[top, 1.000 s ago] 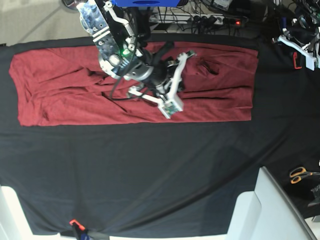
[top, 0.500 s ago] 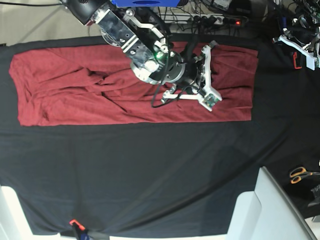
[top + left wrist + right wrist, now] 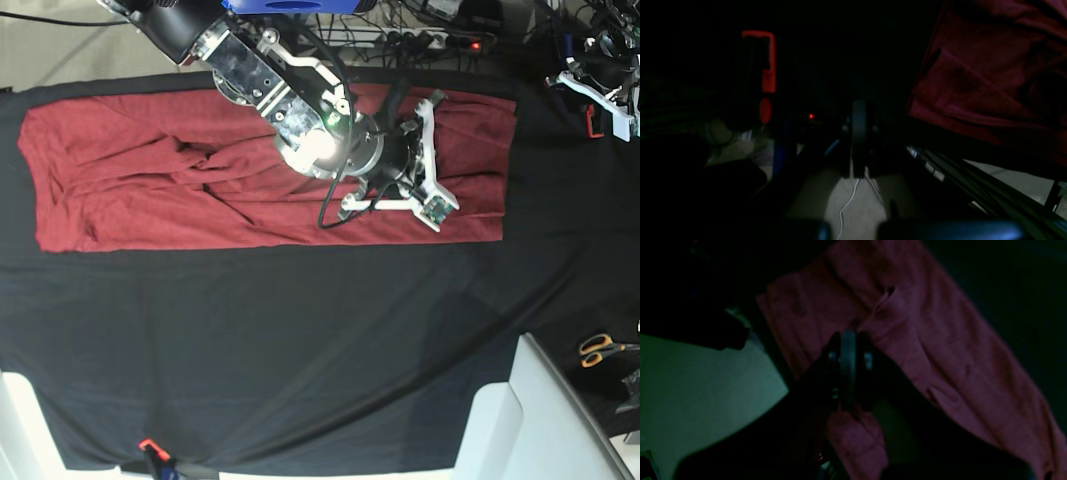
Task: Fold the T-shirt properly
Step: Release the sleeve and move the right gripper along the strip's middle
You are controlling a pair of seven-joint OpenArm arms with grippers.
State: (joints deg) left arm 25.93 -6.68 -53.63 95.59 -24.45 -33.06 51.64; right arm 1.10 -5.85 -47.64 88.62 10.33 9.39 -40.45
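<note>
The T-shirt (image 3: 150,190) lay spread in a rumpled band along the far side of the black-draped table (image 3: 300,350), while the right gripper (image 3: 848,340), jaws closed and seemingly empty, hovered over its right part, likely to grasp it.

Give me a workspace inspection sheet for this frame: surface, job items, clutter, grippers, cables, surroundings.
Surface: black table cloth, creased.
Job's things: T-shirt spread as a long rumpled band along the far side, not folded compact.
Clutter: scissors at the near right edge.
Grippers: right gripper shut, over the T-shirt; left gripper shut, parked off the cloth's far right.
Cables: power strip and leads behind the table.
Surroundings: white panels at the near edge.
</note>
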